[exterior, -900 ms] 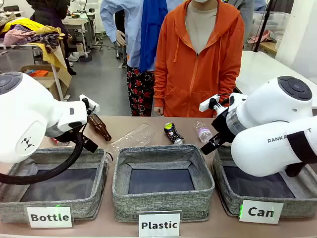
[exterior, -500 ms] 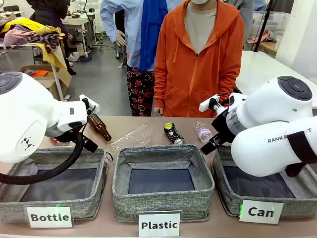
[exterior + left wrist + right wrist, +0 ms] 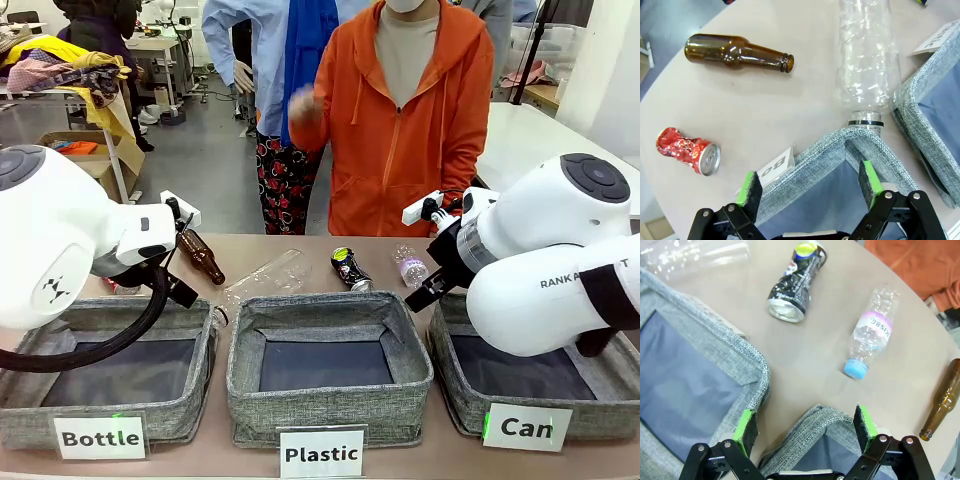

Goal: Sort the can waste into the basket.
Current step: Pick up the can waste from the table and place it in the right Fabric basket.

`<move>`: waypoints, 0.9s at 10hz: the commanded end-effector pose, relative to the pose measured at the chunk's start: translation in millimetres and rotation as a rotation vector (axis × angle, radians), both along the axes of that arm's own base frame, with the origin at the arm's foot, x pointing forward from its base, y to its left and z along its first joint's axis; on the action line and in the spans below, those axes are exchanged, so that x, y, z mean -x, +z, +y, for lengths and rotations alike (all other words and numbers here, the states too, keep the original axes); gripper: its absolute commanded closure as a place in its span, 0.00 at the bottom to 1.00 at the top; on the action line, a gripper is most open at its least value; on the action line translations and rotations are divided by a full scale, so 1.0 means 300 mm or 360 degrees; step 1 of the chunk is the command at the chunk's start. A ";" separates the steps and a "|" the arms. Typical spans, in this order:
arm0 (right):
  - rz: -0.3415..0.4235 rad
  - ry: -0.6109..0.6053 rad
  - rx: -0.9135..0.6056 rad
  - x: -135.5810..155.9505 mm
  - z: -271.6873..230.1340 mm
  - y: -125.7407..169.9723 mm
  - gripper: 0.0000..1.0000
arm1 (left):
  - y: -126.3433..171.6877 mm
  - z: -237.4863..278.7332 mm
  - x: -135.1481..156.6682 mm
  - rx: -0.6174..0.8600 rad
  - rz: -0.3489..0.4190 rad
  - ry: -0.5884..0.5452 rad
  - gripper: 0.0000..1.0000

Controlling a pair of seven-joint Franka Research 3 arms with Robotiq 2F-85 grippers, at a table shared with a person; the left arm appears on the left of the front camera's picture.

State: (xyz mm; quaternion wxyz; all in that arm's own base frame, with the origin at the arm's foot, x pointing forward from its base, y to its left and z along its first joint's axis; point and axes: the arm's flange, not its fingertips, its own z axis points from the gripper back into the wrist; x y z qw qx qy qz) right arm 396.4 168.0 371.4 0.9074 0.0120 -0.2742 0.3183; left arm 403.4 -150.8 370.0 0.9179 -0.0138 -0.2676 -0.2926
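A dented black can (image 3: 350, 268) with green-yellow print lies on its side beyond the middle bin; the right wrist view has this black can (image 3: 797, 282) far ahead of the fingers. A crushed red can (image 3: 687, 151) lies on the table to the left of my left gripper (image 3: 810, 185), which is open and holds nothing above a bin corner. The basket (image 3: 600, 422) labelled "Can" stands at the front right. My right gripper (image 3: 805, 427) hangs open over that basket's rim (image 3: 815, 417), nothing between its pads.
Grey bins labelled "Bottle" (image 3: 30, 425) and "Plastic" (image 3: 250, 410) sit left and centre. A brown glass bottle (image 3: 737, 52), a large clear plastic bottle (image 3: 867, 65), a small blue-capped bottle (image 3: 872, 332) and another brown bottle (image 3: 942, 400) lie about. A person in orange (image 3: 400, 130) stands opposite.
The person's hand has risen from hip level to chest height. Both arms and all the table's objects have stayed still.
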 end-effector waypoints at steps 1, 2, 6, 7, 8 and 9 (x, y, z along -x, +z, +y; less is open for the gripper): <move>0.0000 0.0000 -0.0001 0.000 0.000 0.000 0.00 | 0.000 0.000 0.000 0.0000 -0.0001 0.0000 0.00; 0.0000 0.0000 -0.0001 0.000 0.000 0.000 0.00 | 0.000 0.000 0.000 0.0000 -0.0001 0.0000 0.00; 0.0000 0.0000 -0.0001 0.000 0.000 0.000 0.00 | 0.000 0.000 0.000 0.0000 -0.0001 0.0000 0.00; 0.0000 0.0000 -0.0001 0.000 0.000 0.000 0.00 | 0.000 0.000 0.000 0.0000 -0.0001 0.0000 0.00; 0.0000 0.0000 0.0000 0.000 0.000 0.000 0.00 | 0.000 0.000 0.000 0.0000 -0.0001 0.0000 0.00; -0.0051 -0.0010 0.0025 0.003 -0.002 0.023 0.00 | 0.000 0.000 0.000 0.0000 -0.0001 0.0000 0.00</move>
